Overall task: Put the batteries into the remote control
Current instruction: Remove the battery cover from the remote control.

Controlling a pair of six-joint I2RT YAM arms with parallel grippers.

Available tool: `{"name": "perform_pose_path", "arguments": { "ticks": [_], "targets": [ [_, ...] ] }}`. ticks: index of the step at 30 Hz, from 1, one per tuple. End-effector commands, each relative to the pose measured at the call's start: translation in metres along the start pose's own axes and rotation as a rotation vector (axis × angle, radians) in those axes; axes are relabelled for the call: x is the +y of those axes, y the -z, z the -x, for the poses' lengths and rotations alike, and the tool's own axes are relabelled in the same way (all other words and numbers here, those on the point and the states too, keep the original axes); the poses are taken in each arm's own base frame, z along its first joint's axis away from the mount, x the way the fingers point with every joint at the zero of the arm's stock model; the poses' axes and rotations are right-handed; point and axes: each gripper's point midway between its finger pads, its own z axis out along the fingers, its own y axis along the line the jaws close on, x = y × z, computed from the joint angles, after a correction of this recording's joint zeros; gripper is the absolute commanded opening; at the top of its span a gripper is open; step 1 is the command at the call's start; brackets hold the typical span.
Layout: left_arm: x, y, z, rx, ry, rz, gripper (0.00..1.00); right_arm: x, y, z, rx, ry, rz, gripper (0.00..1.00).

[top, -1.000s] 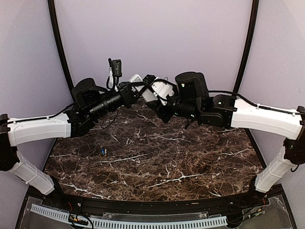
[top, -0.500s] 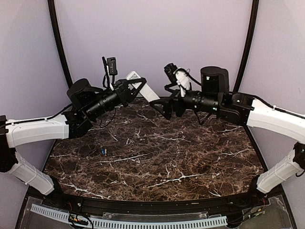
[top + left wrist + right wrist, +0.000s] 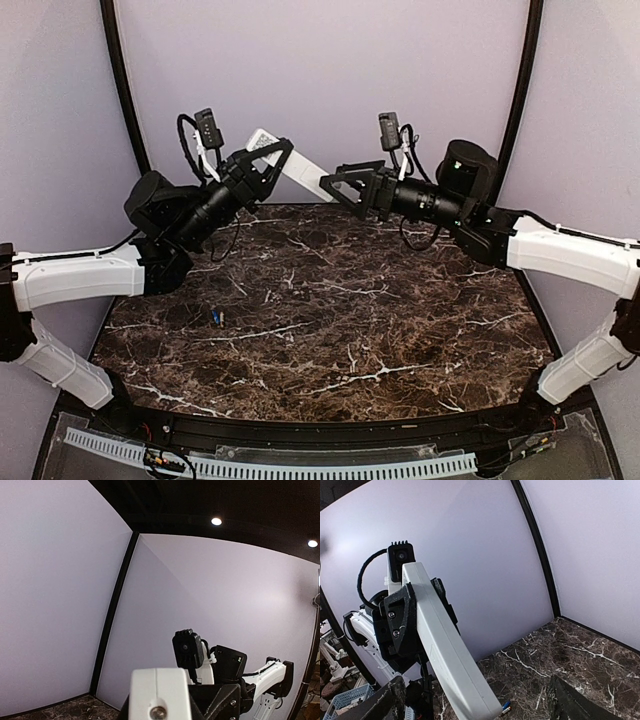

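Observation:
The remote control (image 3: 303, 172) is a slim white bar held high over the back of the table, slanting down to the right. My left gripper (image 3: 264, 163) is shut on its upper half. In the left wrist view its end (image 3: 159, 692) fills the bottom edge between my dark fingers (image 3: 222, 700). My right gripper (image 3: 331, 185) stands open just off the remote's lower end, not touching it. The right wrist view shows the remote (image 3: 442, 645) with the left gripper (image 3: 400, 625) clamped around it. The batteries (image 3: 216, 317), tiny and blue, lie together on the marble at the left (image 3: 505, 708).
The dark marble table (image 3: 400, 330) is bounded by purple walls with black corner posts (image 3: 125, 90). A white slotted cable tray (image 3: 300, 465) runs along the near edge. Both wrist cameras (image 3: 208, 125) stick up above the grippers.
My right gripper has opened, let go of the remote and drawn back to the right. The left arm has lifted the remote higher and to the left.

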Motion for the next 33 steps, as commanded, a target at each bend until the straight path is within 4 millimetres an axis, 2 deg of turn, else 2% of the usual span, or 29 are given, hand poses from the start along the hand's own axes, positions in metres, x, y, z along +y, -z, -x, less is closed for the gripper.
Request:
{"name": "perform_pose_path", "arguments": {
  "ticks": [1, 4, 8, 13, 17, 19, 26, 33],
  "targets": [
    [-0.011, 0.003, 0.020, -0.082, -0.005, -0.035, 0.00, 0.019, -0.010, 0.026, -0.084, -0.034, 0.131, 0.92],
    [-0.011, 0.003, 0.023, -0.098, 0.010, -0.040, 0.00, 0.018, -0.024, 0.020, -0.055, -0.066, 0.173, 0.84],
    [-0.015, 0.002, 0.025, -0.103, 0.020, -0.058, 0.00, 0.017, -0.032, 0.018, -0.040, -0.092, 0.195, 0.72],
    [-0.014, 0.003, 0.022, -0.097, 0.023, -0.054, 0.00, 0.018, -0.035, 0.017, -0.034, -0.089, 0.209, 0.41],
    [-0.014, 0.004, 0.022, -0.096, 0.021, -0.051, 0.00, 0.018, -0.032, 0.012, -0.027, -0.072, 0.211, 0.24],
    [-0.016, 0.005, 0.024, -0.099, 0.014, -0.053, 0.00, 0.022, -0.029, 0.009, -0.011, -0.054, 0.228, 0.19],
    [-0.020, 0.005, 0.024, -0.076, -0.007, -0.068, 0.00, 0.047, -0.009, -0.008, 0.092, 0.064, 0.338, 0.19],
    [-0.023, 0.005, 0.020, -0.058, -0.010, -0.084, 0.00, 0.049, 0.007, -0.018, 0.141, 0.143, 0.314, 0.27]
  ]
}}
